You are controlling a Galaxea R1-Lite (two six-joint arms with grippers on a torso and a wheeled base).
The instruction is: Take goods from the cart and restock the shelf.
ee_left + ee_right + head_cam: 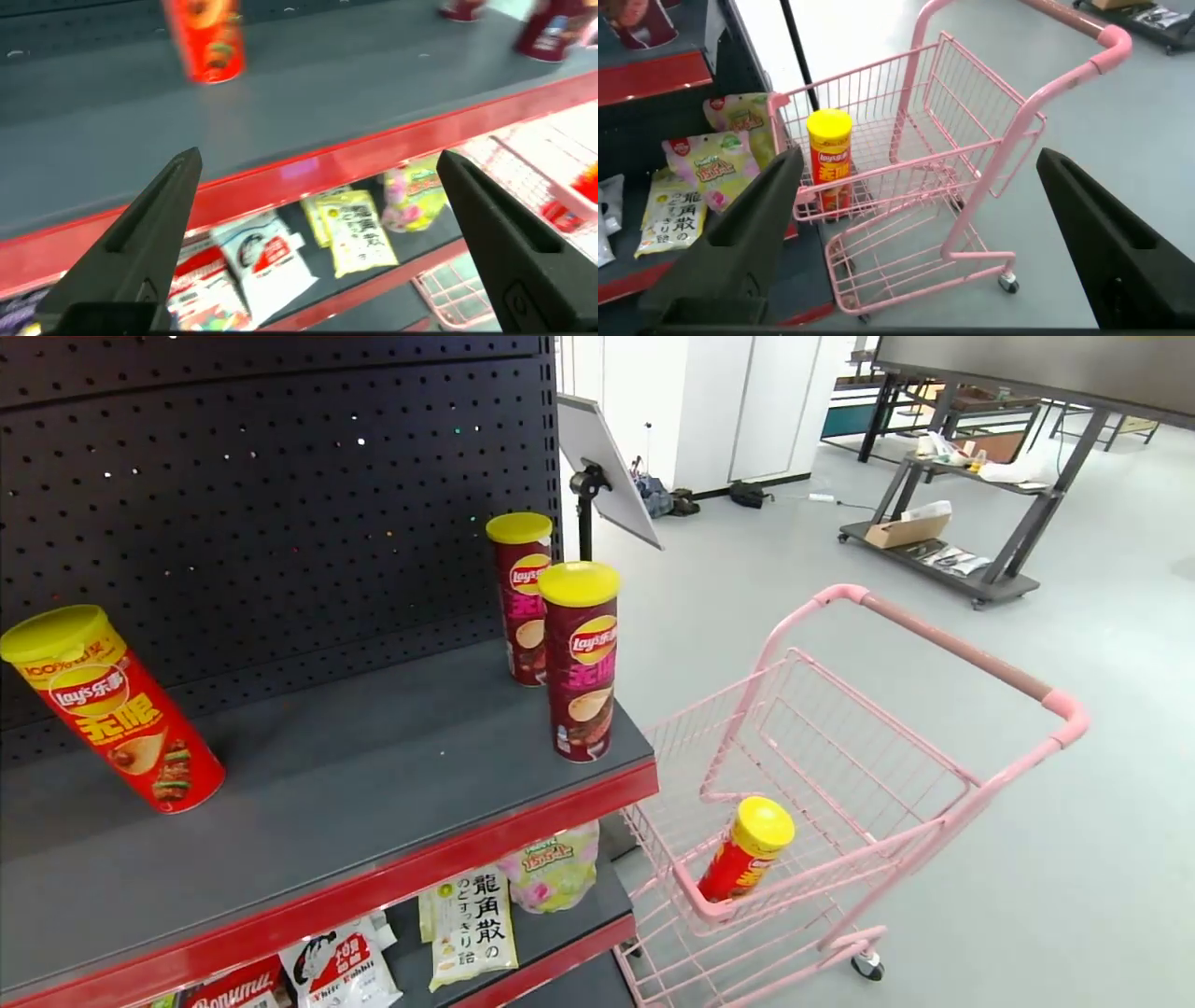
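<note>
The shelf (373, 784) is a dark grey deck with a red front edge, backed by a black pegboard panel (280, 504). Just beside its right end stands the pink wire cart (934, 644), its handle turned away from the shelf. The left gripper (318, 159) hangs in front of the shelf's red edge with its two black jaws spread wide and nothing between them. The right gripper (920, 154) hangs in front of the cart, its jaws likewise spread wide and empty. One red chip can with a yellow lid (747, 849) stands in the cart's basket, at the corner nearest the shelf and against the wire wall; the right wrist view shows it upright (829, 159). A second red can (112, 709) stands toward the left of the upper deck, well apart from the others. Two maroon cans with yellow lids occupy the deck's right end: the front maroon can (581, 663) at the corner by the red edge, the rear maroon can (523, 597) just behind it, near the pegboard. Snack bags (467, 924) stand on the lower deck.
</note>
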